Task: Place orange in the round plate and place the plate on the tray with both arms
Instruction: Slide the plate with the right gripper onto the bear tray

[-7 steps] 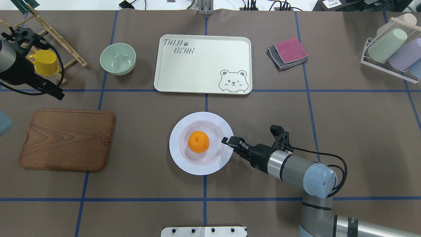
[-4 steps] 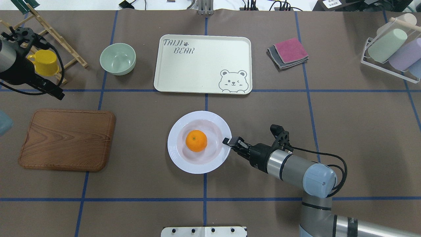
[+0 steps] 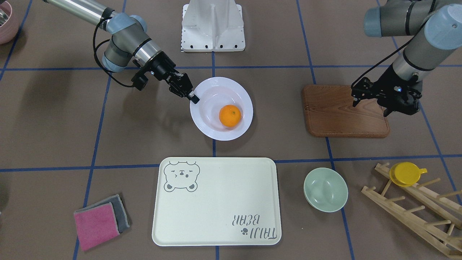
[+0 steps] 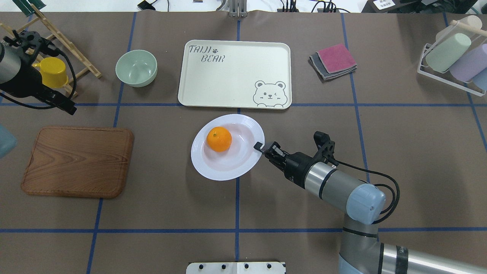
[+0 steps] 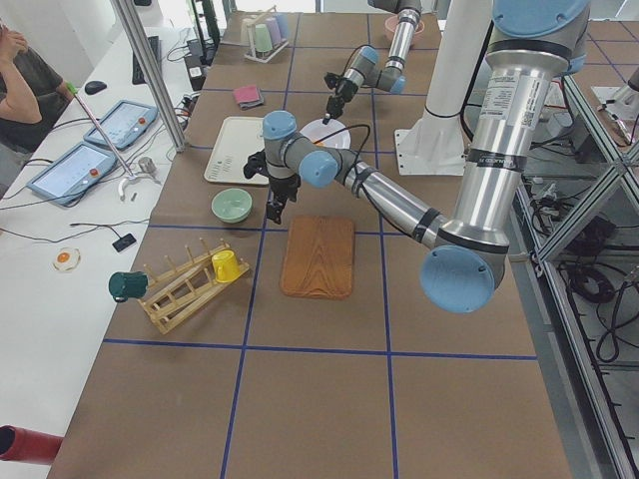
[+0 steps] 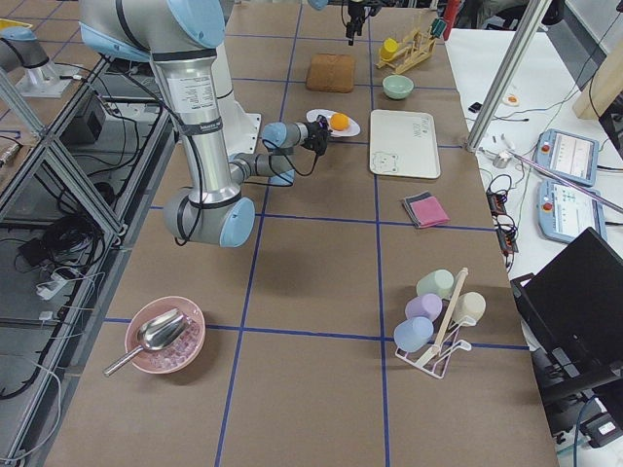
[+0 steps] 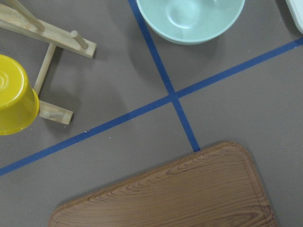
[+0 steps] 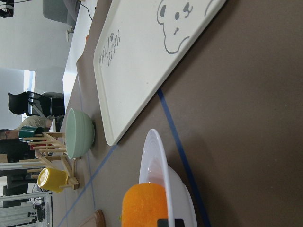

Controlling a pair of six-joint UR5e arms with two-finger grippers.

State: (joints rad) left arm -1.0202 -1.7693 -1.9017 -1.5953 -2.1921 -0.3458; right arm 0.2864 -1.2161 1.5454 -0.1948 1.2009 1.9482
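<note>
The orange lies in the white round plate, toward its far-left side. My right gripper is shut on the plate's right rim, and the plate looks tilted just in front of the tray. The front-facing view shows the same grip on the plate with the orange inside. In the right wrist view, the orange and the plate's rim sit close, with the tray beyond. My left gripper hovers far left, above the wooden board's far edge; it looks open and empty.
A pale-green bowl stands left of the tray. The wooden board lies at the left. A yellow cup hangs on a wooden rack. Folded cloths lie right of the tray, and a rack of cups stands far right.
My right gripper has carried the plate toward the tray. The plate has tipped, and the orange has rolled to its far-left side. The left arm has barely moved.
</note>
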